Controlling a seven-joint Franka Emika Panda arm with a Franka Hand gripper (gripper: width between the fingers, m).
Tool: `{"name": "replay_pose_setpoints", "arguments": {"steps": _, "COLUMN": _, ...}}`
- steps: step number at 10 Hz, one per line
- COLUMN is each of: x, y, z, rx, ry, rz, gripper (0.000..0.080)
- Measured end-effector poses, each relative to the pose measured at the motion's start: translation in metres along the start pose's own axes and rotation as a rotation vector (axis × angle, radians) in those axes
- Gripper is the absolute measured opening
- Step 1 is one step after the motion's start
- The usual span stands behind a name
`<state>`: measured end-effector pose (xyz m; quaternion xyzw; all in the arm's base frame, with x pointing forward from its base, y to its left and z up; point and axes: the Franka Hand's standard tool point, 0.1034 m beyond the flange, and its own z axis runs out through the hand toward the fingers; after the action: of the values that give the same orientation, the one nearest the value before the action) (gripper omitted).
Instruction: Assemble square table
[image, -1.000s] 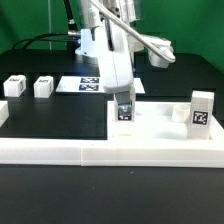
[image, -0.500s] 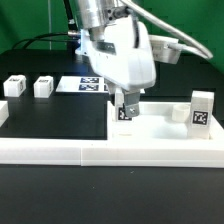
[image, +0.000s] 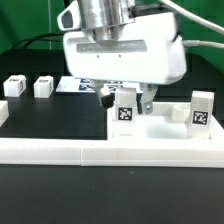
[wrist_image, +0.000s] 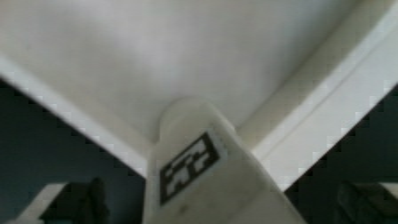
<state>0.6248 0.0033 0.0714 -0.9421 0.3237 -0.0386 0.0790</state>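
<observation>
The tool (image: 126, 99) stands wide open, straddling an upright leg (image: 125, 112). Lifting away off-centre could snag the leg and tip it.

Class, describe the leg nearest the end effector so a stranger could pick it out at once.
Find the white square tabletop on the exterior view's right. Two tagged legs stand upright on it; the wanted leg is the one toward the exterior view's left. Unlike its neighbour, it stands inside the open end effector.
</observation>
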Motion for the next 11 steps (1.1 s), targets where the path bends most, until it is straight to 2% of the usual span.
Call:
{"name": "replay_pose_setpoints", "arguments": {"steps": 3, "x": 0.0011, "y": -0.0058, "z": -0.0018, "rx": -0.029, "ry": 0.033, "rz": -0.357, "gripper": 0.0649}}
{"name": "replay_pose_setpoints", "arguments": {"steps": 4, "x": 0.0006, "y": -0.0054, "z": -0.0013, "rx": -0.026, "ry": 0.031, "rz": -0.329, "gripper": 0.0649}}
{"name": "replay_pose_setpoints", "arguments": {"steps": 5, "x": 0.0008, "y": -0.0051, "z": -0.0013, "rx": -0.026, "ry": 0.03, "rz": -0.329, "gripper": 0.052}}
{"name": "replay_pose_setpoints", "arguments": {"steps": 6, "x": 0.0005, "y": -0.0052, "z": -0.001, "rx": -0.025, "ry": 0.03, "rz": -0.286, "gripper": 0.0326}}
{"name": "replay_pose_setpoints", "arguments": {"steps": 9, "x": 0.0022, "y": 0.0007, "z": 0.0001, "rx": -0.029, "ry": 0.032, "rz": -0.049, "gripper": 0.03}}
{"name": "replay_pose_setpoints", "arguments": {"steps": 11, "x": 0.0034, "y": 0.0028, "z": 0.0003, "rx": -0.019, "ry": 0.035, "rz": 0.169, "gripper": 0.0299}}
